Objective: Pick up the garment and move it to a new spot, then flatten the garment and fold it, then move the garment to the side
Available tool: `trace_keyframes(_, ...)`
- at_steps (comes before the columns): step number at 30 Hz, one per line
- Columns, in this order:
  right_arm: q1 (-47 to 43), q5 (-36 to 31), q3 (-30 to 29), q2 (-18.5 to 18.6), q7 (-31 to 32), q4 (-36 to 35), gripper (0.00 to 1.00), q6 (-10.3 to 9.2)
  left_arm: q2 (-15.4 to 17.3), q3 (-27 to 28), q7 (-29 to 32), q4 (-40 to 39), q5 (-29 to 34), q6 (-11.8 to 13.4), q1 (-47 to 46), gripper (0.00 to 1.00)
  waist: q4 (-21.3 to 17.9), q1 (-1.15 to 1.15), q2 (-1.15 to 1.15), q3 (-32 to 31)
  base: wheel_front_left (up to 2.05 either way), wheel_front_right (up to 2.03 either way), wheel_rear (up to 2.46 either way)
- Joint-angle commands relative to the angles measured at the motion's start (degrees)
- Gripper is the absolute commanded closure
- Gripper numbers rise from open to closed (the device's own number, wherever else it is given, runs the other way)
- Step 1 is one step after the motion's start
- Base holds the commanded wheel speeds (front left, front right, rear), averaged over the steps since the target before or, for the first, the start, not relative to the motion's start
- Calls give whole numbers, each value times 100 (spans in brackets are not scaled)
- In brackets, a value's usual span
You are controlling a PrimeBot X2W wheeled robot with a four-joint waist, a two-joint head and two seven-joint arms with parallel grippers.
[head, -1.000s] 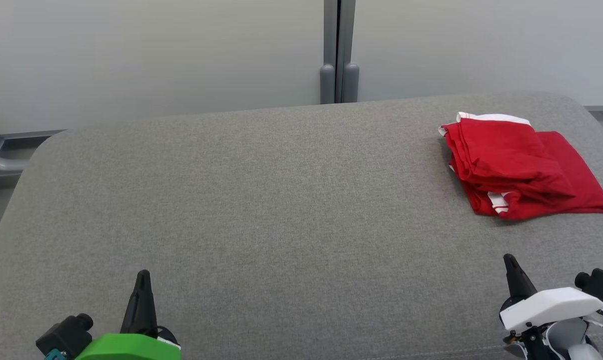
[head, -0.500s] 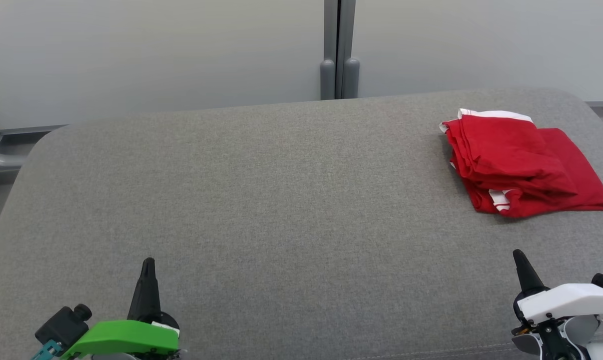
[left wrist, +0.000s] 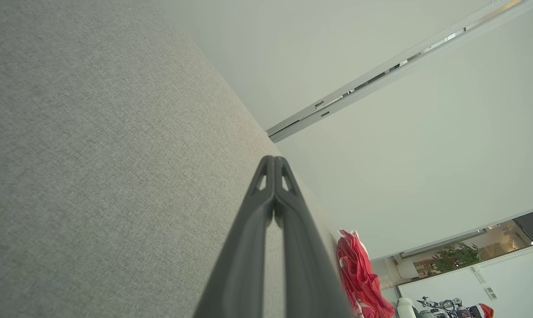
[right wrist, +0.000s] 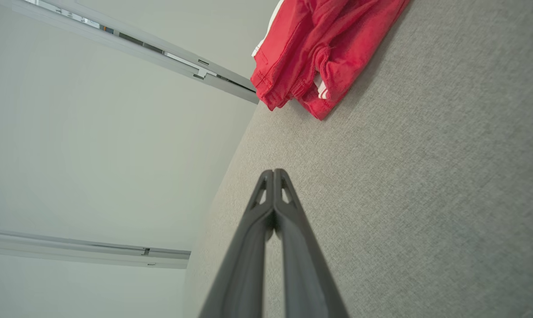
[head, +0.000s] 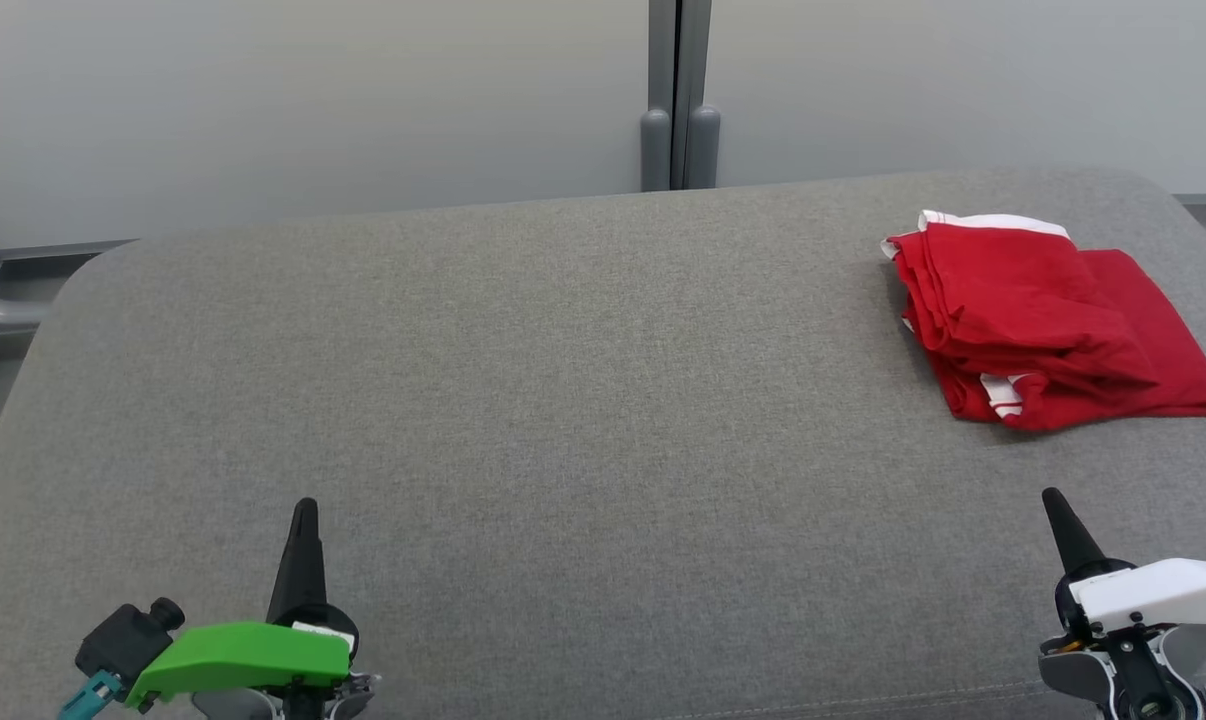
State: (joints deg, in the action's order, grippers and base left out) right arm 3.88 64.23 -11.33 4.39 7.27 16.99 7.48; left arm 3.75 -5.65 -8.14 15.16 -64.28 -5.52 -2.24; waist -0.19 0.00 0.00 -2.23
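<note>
Left gripper (head: 304,512) and right gripper (head: 1055,500) sit at the near edge of the pad (head: 563,400), fingers pressed together on nothing. The garment (head: 1033,320) lies folded far right (set aside already, I'd say), so park both arms clear of it.

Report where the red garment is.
In the head view the folded red garment lies at the far right of the grey cushioned surface, ahead of the right tool and apart from it.

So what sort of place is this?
Likely a workplace or lab: plain pale partition panels, a wide grey fabric-covered surface holding a folded red-and-white garment, and a potted green plant in an office-like space beyond.
</note>
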Motion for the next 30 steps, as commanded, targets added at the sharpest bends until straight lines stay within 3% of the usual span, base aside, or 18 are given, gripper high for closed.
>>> trace_keyframes(1, 141, 168, -70, 11, 58, -80, 100, 2, 0, -12, 24, -35, -161, -40, -203, 100, 1, 0, 0, 7, 0, 0, 0)
trace_keyframes(30, 233, 1573, -615, -80, 641, -170, 100, 2, -47, -146, 204, 58, -1775, -138, -510, 100, 9, 0, 0, 148, 0, 0, 0)
